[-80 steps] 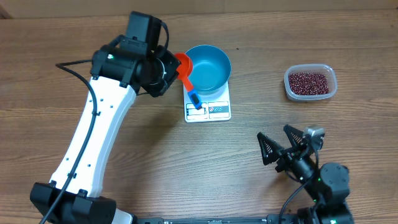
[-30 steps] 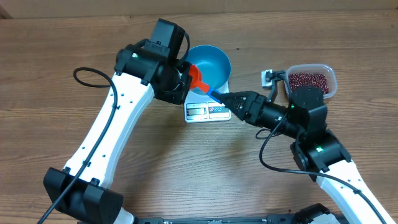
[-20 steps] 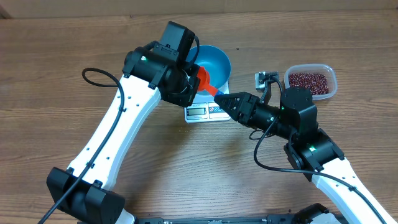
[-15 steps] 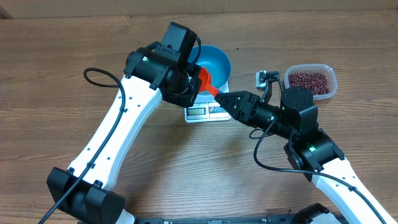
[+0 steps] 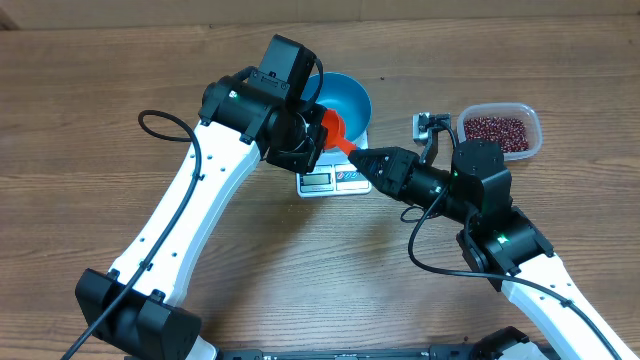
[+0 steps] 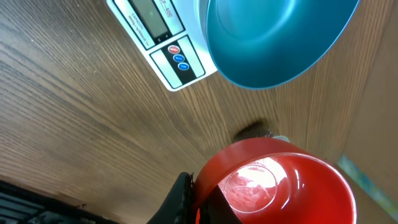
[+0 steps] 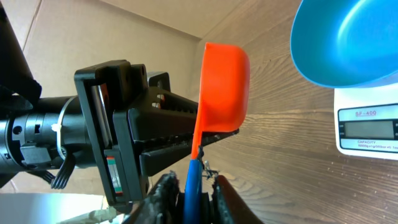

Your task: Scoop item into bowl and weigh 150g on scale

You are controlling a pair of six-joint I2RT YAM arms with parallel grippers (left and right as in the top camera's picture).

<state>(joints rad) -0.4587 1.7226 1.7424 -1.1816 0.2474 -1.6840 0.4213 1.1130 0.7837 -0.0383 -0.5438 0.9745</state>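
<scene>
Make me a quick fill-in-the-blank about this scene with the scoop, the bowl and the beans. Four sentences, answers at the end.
1. The blue bowl stands on the white ____.
2. The inside of the bowl is ____.
3. The beans lie in a clear plastic ____.
4. The left claw grips the orange cup of the scoop, and the right claw pinches its ____ handle.

Missing words: scale; empty; tub; blue.
</scene>
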